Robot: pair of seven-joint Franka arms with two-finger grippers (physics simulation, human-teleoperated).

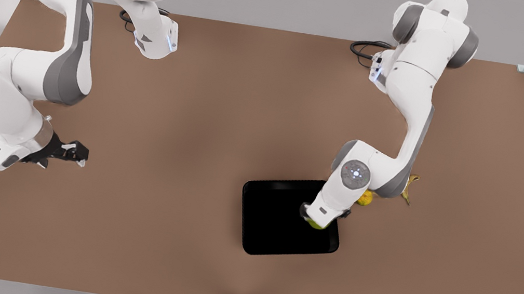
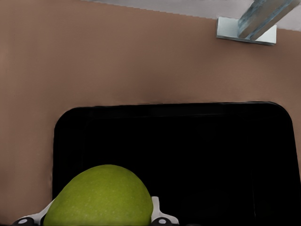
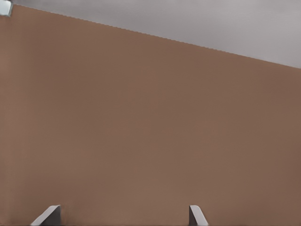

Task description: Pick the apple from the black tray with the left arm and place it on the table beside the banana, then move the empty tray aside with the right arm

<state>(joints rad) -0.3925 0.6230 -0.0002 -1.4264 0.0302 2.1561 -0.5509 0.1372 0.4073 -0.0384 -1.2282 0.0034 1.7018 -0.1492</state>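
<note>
Brown table (image 1: pixel 203 122), left end effector (image 1: pixel 316 223) gripping apple (image 2: pixel 101 197) over tray (image 1: pixel 276 223), right end effector (image 1: pixel 74 153) open

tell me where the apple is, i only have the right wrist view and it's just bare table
Observer: The apple is between the fingers of the left gripper, over the black tray.
Operator: ok where's the banana
Observer: The banana lies on the table beyond the tray, toward the front view's right.
Operator: and my right gripper vs the tray
Observer: The right gripper waits open at the front view's left, well apart from the tray.
</note>
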